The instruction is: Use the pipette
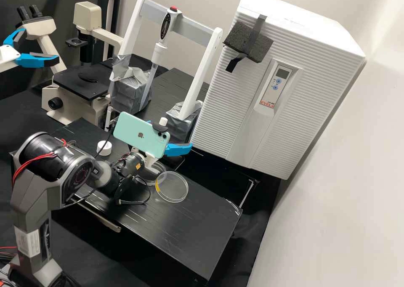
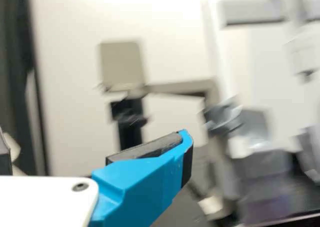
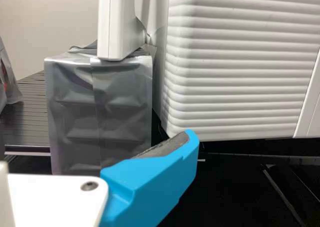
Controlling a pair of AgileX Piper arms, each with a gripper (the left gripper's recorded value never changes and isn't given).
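The pipette (image 1: pixel 162 36) hangs upright on a white stand (image 1: pixel 198 30) at the back of the bench, its tip pointing down between the stand's taped feet. My left gripper (image 1: pixel 38 47) is high at the far left beside the microscope, open and holding nothing; one of its blue fingers (image 2: pixel 150 177) shows in the left wrist view. My right gripper (image 1: pixel 174 142) is low by the stand's right taped foot (image 3: pixel 100 112), open with nothing in it; one blue finger (image 3: pixel 160 177) points at the white ribbed unit (image 3: pixel 240 62).
A clear petri dish (image 1: pixel 171 187) lies on the black tray (image 1: pixel 189 232) just in front of the right gripper. A small white cap (image 1: pixel 104 147) sits farther left. A microscope (image 1: pixel 71 89) stands at back left. The large white ribbed unit (image 1: pixel 277 81) blocks the right side.
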